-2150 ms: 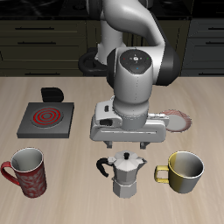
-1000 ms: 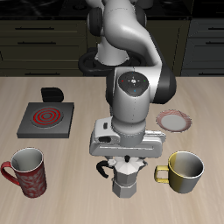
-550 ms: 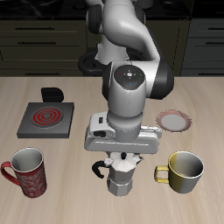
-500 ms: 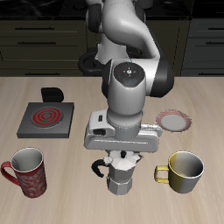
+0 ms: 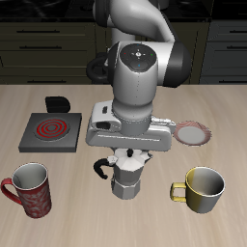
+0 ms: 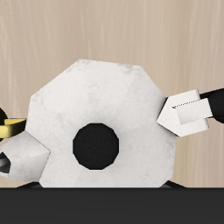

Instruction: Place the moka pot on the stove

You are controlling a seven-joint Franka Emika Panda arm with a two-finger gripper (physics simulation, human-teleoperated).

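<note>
The silver faceted moka pot [image 5: 128, 180], with its black handle pointing toward the stove side, hangs just above the table near the front edge. My gripper [image 5: 128, 159] is shut on its upper part from above. The wrist view shows the pot's pale octagonal lid [image 6: 131, 105] with its black knob, and a fingertip [image 6: 187, 115] pressed on each side; my gripper [image 6: 101, 138] is at the lid's back edge. The stove [image 5: 50, 131], a flat dark grey hotplate with red coil rings and a black knob block, lies farther back and to one side, bare.
A red patterned mug [image 5: 29, 189] stands near the front edge, in front of the stove. A yellow mug [image 5: 205, 189] stands beside the pot on the other side. A pink-rimmed plate [image 5: 192, 133] lies farther back behind the yellow mug.
My gripper came down over the moka pot and closed on it. The pot has now risen slightly off the table and shifted a little toward the stove side.
</note>
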